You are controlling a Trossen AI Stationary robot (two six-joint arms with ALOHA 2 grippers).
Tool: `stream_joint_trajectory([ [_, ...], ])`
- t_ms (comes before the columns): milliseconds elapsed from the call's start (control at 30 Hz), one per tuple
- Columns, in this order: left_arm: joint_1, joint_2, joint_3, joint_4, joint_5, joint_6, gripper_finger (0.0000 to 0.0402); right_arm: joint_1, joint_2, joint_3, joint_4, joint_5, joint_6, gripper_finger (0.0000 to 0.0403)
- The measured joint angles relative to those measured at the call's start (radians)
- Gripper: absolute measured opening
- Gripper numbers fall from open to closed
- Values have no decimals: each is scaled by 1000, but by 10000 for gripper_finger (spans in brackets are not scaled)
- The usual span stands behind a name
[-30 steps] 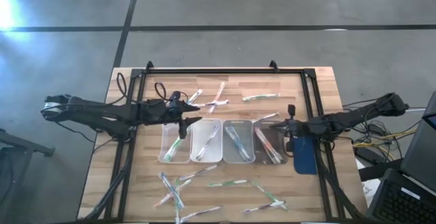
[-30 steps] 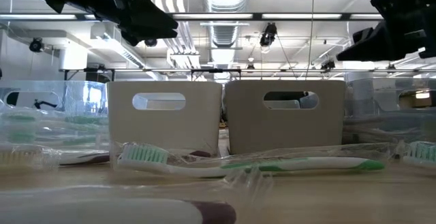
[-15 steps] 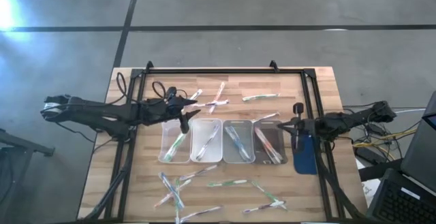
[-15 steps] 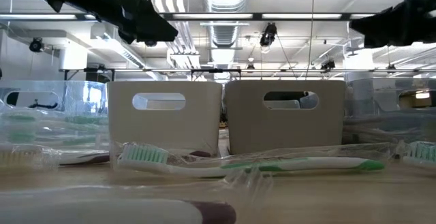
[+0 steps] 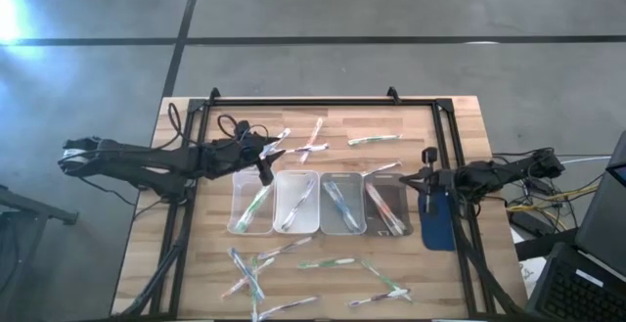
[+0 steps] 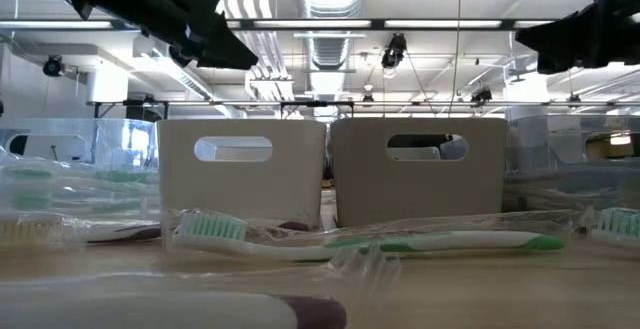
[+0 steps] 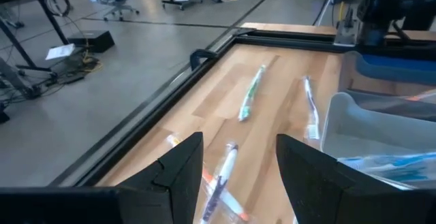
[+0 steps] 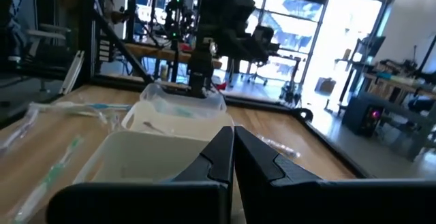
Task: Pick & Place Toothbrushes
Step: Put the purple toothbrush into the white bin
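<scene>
**Left gripper edges back from the trays; right arm waits at the table edge**

Nearest the camera side of the table, a loose scatter of toothbrushes point(image 5: 293, 273) lies on the wood point(image 5: 186, 263), some crossed over each other; none of them has shifted in the last second. The low view has one green-bristled brush point(image 6: 360, 237) lying flat in its wrapper right in front.

Past them sits my row of four trays point(image 5: 318, 203), side by side. Each holds brushes: green ones in the leftmost tray point(image 5: 252, 205), pale ones next to it, blue in the third, red-pink in the rightmost.

My left gripper point(image 5: 264, 161) hovers just beyond the far right corner of the leftmost tray. A second ago it was over that tray's far end; it has since pulled back toward the far rail and a little left. Its fingers point(image 7: 180, 176) are spread apart with nothing between them, and through the gap I see brushes on the bare wood.

My right gripper point(image 5: 426, 175) sits beside the rightmost tray, over a blue object point(image 5: 437, 219) at the table's right edge. It has drawn outward since a second ago and barely moved in the last half second. Its fingers point(image 8: 218, 157) are pressed together, empty.

Farthest off, three more brushes point(image 5: 315, 142) lie near the far rail point(image 5: 303, 101), one green one point(image 5: 374, 140) apart to the right, all unchanged.
</scene>
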Motion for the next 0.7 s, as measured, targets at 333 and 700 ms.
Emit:
stream_joint_trajectory([
  [333,0,0,0,4,0,-15,190,0,7,0,-21,1,7,8],
  [700,19,0,61,-32,3,-49,190,0,7,0,-21,1,-1,8],
])
